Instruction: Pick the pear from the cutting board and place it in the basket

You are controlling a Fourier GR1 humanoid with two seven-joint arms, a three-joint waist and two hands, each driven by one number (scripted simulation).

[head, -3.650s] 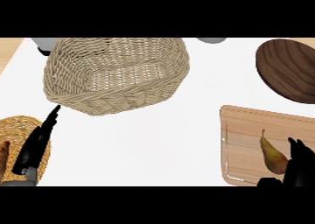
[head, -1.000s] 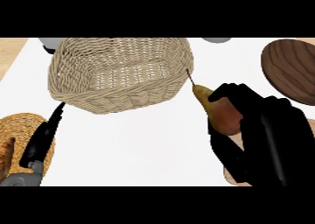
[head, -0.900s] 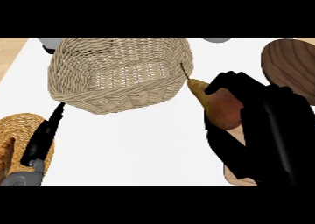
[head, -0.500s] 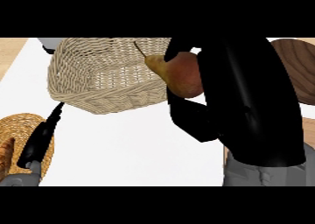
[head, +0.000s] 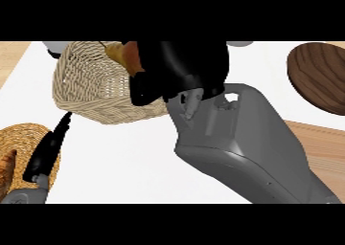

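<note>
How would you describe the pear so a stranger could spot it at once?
Find the pale woven basket at the counter's upper left. Over its open inside, the black right robot hand curls round the pear. It is the only smooth yellow-orange thing there, set against tan wicker and the black hand.

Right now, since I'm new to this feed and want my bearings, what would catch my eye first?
The right hand, curled round the pear, fills the middle with its grey forearm, over the woven basket at upper left. A dark wooden bowl sits upper right; the left hand rests open at lower left.
</note>
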